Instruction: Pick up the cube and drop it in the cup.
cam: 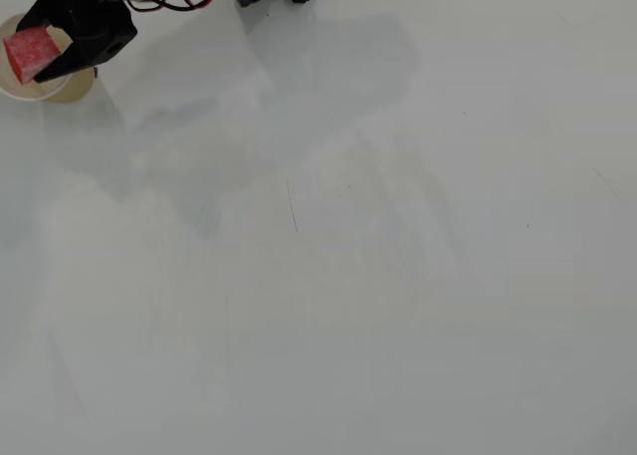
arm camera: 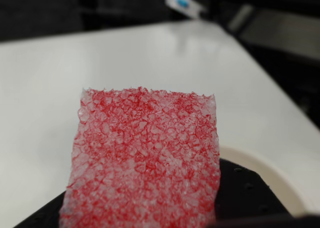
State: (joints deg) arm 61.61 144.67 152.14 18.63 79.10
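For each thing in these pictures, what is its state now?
cube: held in the gripper, above the cup's mouth, not yet dropped.
cup: upright on the table, mouth open, partly hidden.
gripper: shut on the cube.
table: white, with faint marks.

The cube (arm camera: 145, 158) (red, white-speckled) fills the foreground, with the cup (arm camera: 270, 170) rim just behind.

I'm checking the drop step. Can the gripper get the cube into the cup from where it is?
Probably yes: the gripper holds the cube over the cup's open mouth, with nothing seen between them.
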